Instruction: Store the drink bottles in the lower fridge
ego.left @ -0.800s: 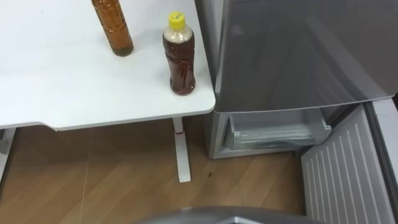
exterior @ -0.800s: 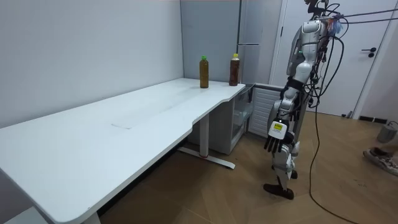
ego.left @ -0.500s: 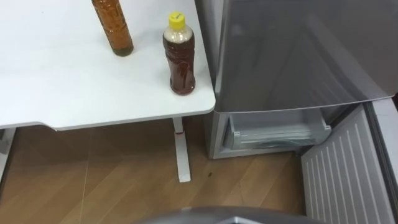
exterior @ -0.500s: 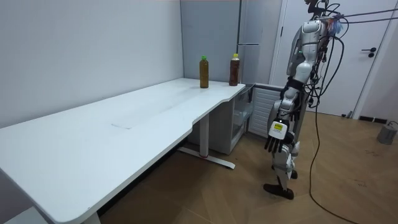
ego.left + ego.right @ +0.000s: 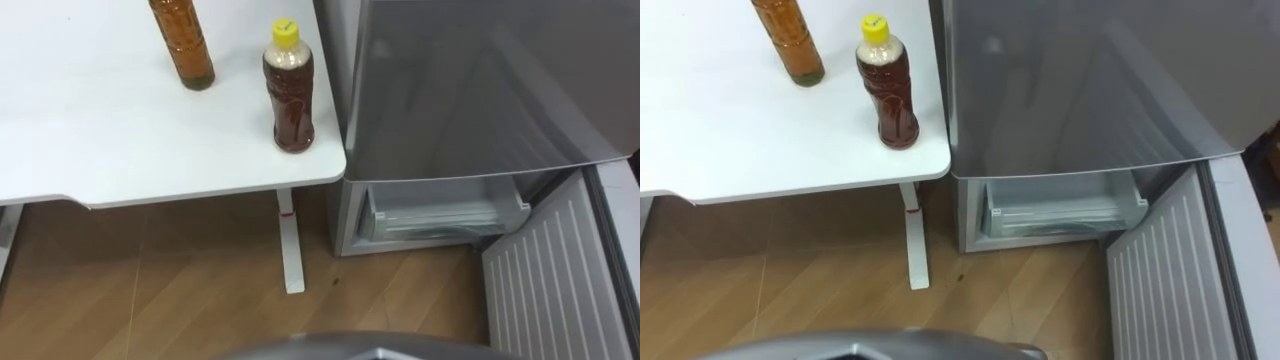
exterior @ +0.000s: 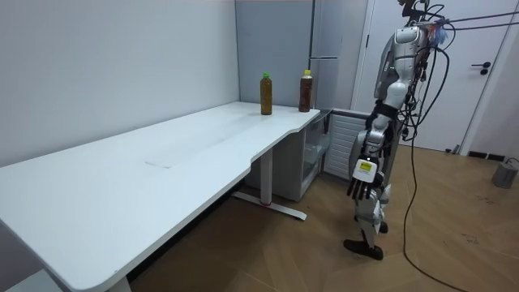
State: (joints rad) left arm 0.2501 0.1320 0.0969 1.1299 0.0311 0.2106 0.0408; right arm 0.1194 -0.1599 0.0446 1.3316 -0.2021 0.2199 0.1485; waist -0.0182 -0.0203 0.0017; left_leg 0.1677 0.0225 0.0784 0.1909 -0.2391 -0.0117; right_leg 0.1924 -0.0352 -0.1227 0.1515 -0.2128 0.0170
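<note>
The yellow-capped bottle [image 5: 289, 95], judged heavy and slippery, was best gripped mid-body; the left hand [image 6: 362, 177], well apart, hung slack, empty.

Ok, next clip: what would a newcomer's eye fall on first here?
A yellow-capped bottle and a second bottle of brown drink stand upright near the corner of the white table, beside the grey fridge. Below, the fridge's lower door is swung open, baring a pale drawer. The robot stands in front of it, its left robot hand hanging open and empty at its side.
</note>
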